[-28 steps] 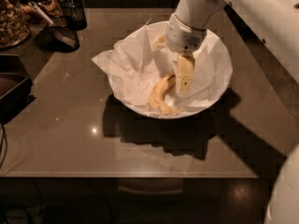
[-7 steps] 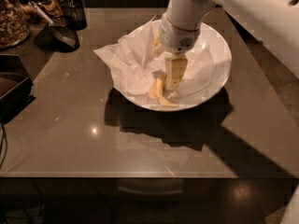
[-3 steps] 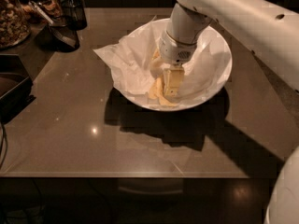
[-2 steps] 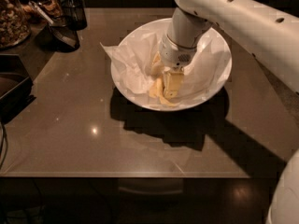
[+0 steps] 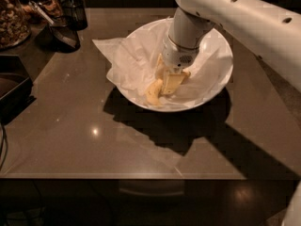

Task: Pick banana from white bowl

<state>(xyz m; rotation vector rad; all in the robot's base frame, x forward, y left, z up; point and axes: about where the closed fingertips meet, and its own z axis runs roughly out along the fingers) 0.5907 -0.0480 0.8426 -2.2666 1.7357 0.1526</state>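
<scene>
The white bowl (image 5: 214,81) stands on the brown table, lined with crumpled white paper (image 5: 124,62) that sticks out over its left rim. The banana (image 5: 153,93) lies in the front-left of the bowl, yellow with brownish marks, partly hidden by the gripper. My gripper (image 5: 169,83) reaches down into the bowl from the white arm (image 5: 235,13) and sits right over the banana's middle, touching or almost touching it.
A dark tray (image 5: 11,86) sits at the table's left edge. A jar of nuts (image 5: 11,13), a dark scoop (image 5: 63,32) and a dark cup (image 5: 75,8) stand at the back left. The table's front edge (image 5: 141,177) runs across below the bowl.
The gripper has come lower into the bowl and closer to the banana. The bowl and paper have shifted slightly.
</scene>
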